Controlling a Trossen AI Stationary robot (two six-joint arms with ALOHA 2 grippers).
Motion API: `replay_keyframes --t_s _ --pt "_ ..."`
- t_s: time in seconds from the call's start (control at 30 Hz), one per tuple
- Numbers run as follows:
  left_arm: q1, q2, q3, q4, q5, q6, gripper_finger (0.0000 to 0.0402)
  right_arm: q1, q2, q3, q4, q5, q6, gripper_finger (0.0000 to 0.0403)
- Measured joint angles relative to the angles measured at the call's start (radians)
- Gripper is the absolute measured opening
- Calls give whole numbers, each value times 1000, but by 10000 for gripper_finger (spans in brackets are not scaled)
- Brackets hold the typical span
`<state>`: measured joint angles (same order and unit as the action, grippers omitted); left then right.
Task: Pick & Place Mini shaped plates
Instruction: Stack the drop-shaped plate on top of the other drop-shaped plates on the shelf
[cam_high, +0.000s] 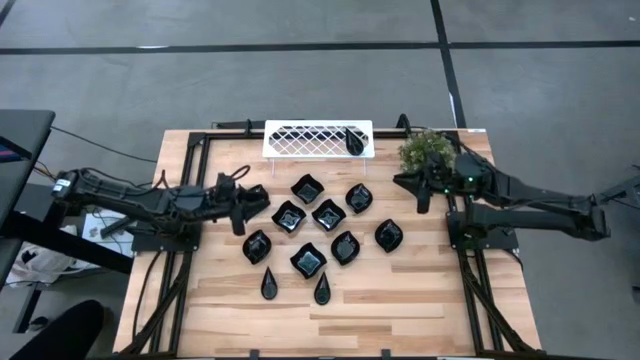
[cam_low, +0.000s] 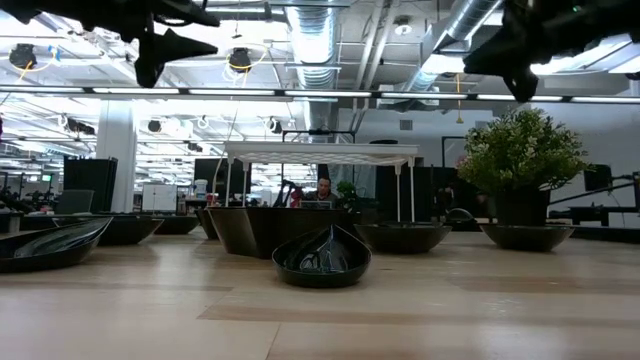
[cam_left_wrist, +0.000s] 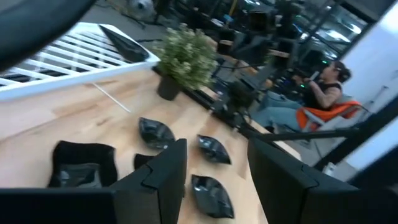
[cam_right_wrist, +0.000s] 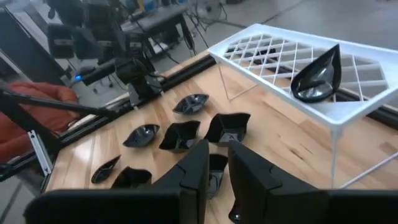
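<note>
Several glossy black mini plates (cam_high: 328, 215) lie loose in the middle of the wooden table: wavy squares, leaf shapes and two teardrops near the front. One teardrop plate (cam_right_wrist: 317, 78) rests on top of the white lattice tray (cam_high: 300, 138) at the far edge. My left gripper (cam_high: 258, 203) hovers open above the table just left of the cluster, and its wrist view shows plates past the fingers (cam_left_wrist: 168, 174). My right gripper (cam_high: 412, 190) hangs open with a narrow gap to the right of the cluster, near the plant. Both grippers are empty.
A small potted plant (cam_high: 428, 150) stands at the far right, close to the right gripper. Black frame rails (cam_high: 190, 180) run along both table sides. A person (cam_left_wrist: 326, 81) sits beyond the table. Bare wood lies along the near edge (cam_high: 400, 300).
</note>
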<state>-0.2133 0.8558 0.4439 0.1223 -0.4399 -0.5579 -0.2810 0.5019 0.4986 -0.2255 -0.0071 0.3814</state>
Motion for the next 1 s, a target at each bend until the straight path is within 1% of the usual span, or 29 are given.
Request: replay_keyframes --t_s 0.1,0.23,0.3,0.4,0.5,0.57,0.67,0.77,0.87,1.0 --pt "-42 0 15 1 -19 -2 172 0 -26 -55 65 0 11 56" --pt "-100 12 51 2 -101 -7 172 -1 -56 -115 133 -18 22 56" --pt "-126 40 76 0 -132 -7 172 0 -69 -138 134 -22 28 56" --pt "-153 108 121 -6 -137 -6 172 -1 -90 -173 159 -23 31 56" --pt "-171 203 183 -46 -136 -10 172 0 -120 -196 156 -23 36 56" --pt "-174 267 230 -86 -135 -43 172 0 -139 -202 157 -27 39 56" --pt "-173 362 305 -174 -106 -113 172 -1 -170 -211 156 -46 35 56" --pt "-176 446 370 -270 -42 -222 172 -1 -201 -225 153 -51 31 56" --pt "-202 511 407 -342 -20 -381 172 -1 -237 -242 152 -52 31 56" --pt "-275 564 423 -388 -16 -621 172 0 -281 -261 144 -76 36 56"
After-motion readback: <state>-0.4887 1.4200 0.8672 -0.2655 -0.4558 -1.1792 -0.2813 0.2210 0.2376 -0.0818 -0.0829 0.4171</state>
